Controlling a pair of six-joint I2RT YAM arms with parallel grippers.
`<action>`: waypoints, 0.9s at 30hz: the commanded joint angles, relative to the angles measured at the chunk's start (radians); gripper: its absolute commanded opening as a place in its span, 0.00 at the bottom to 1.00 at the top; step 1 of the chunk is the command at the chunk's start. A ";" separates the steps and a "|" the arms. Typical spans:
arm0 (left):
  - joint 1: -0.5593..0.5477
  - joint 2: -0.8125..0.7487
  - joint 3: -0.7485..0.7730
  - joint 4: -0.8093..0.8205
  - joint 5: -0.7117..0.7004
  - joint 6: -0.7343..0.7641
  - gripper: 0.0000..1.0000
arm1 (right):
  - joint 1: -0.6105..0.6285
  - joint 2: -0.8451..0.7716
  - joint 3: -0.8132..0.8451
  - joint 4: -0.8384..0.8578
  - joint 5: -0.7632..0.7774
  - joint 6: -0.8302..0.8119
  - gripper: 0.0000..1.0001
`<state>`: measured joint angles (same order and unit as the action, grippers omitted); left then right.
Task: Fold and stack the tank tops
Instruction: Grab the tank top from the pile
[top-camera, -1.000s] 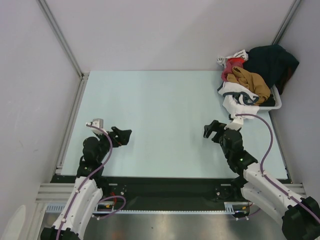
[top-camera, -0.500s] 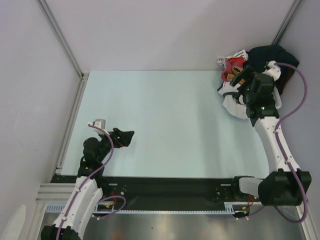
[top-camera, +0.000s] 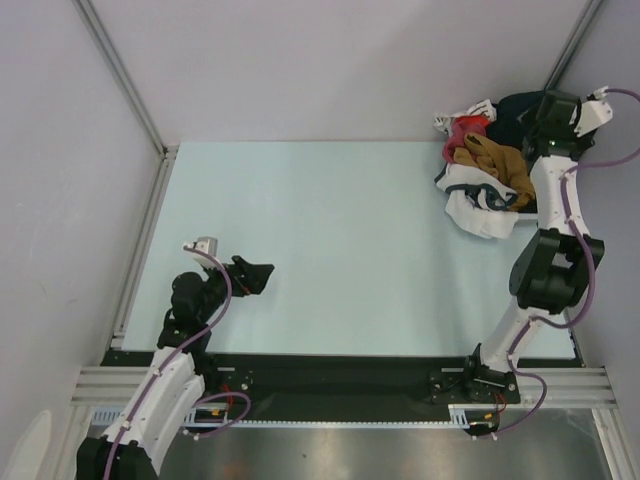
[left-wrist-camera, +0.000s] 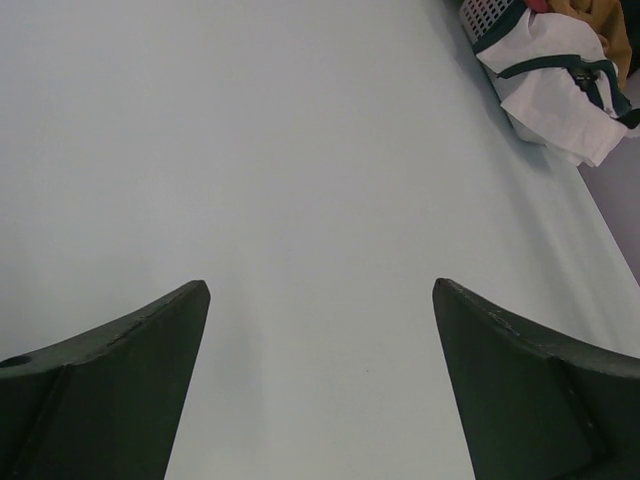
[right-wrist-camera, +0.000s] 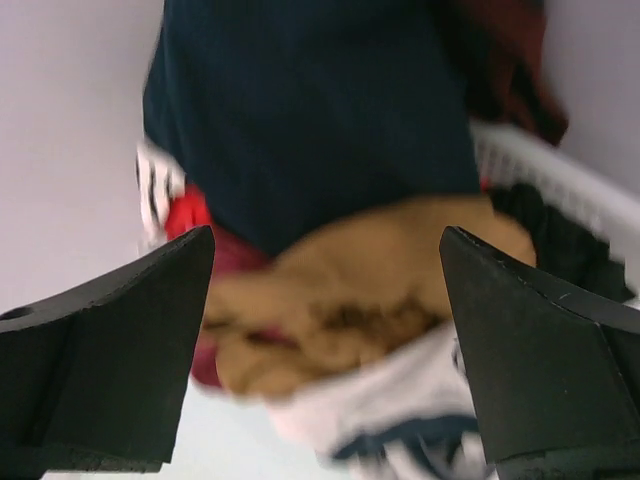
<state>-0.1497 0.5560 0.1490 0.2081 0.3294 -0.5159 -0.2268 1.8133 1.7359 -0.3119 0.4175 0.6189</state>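
**Top and wrist views.** My right gripper (right-wrist-camera: 322, 238) hangs wide open and empty above the basket (top-camera: 553, 207) at the 2 o'clock corner of the table (top-camera: 330, 220). The navy top (right-wrist-camera: 320, 110) is framed between its jaws and lies on the far side of the heap. I judge it not yet touched. The white top (top-camera: 473, 208) spills over the basket's near rim onto the table, partly under a mustard cloth (top-camera: 500, 158) and near a red cloth (top-camera: 462, 130). My left gripper (left-wrist-camera: 320, 285), also wide open with nothing in it, hovers low over the table at 8 o'clock. Progress: 0 of 2 tops laid out, folded or stacked. Drawing out, flattening, folding and stacking all remain.
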 joint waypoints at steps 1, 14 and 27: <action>-0.014 -0.001 0.012 0.043 0.016 -0.006 1.00 | -0.022 0.121 0.241 -0.082 0.124 0.077 1.00; -0.044 0.058 0.024 0.059 -0.007 -0.004 1.00 | -0.003 0.568 0.798 -0.092 0.133 0.071 0.54; -0.079 0.005 0.031 0.034 -0.047 0.017 0.99 | 0.317 -0.157 0.207 0.310 -0.043 -0.302 0.00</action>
<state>-0.2165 0.5781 0.1493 0.2226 0.3004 -0.5140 -0.0029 1.9484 2.0182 -0.2565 0.4793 0.4644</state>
